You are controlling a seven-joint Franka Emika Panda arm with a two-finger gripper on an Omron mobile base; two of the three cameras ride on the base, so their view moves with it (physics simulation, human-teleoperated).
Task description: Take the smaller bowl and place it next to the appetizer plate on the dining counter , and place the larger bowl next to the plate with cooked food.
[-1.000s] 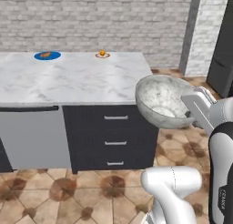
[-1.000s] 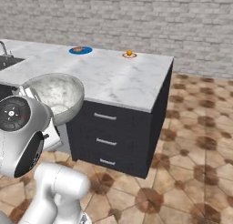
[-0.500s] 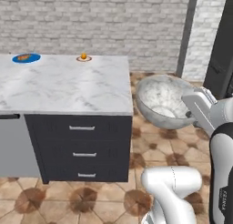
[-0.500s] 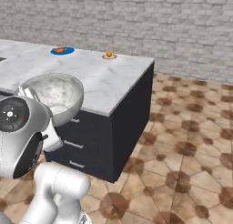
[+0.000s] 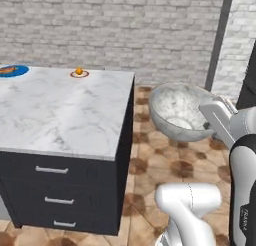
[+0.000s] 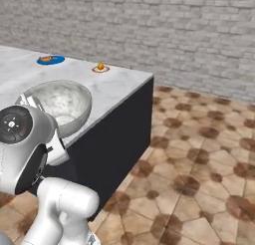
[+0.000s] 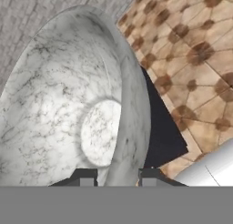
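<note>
— What's your tool [image 7: 113, 176] doing?
— My tool is clamped on the marbled bowl's [image 5: 181, 111] rim — bowl tilted, in the air beside the bench [image 5: 60, 115], over the floor.

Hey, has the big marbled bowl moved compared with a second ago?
Yes. The larger bowl, gripped at its rim, was level with the counter's drawer fronts; now it is past the counter's end corner, over the tiled floor. The base has driven, carrying it along.

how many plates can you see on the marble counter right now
2: the blue plate at the far left edge, and the small red-rimmed plate near the far right corner. Others may lie outside the views.
</note>
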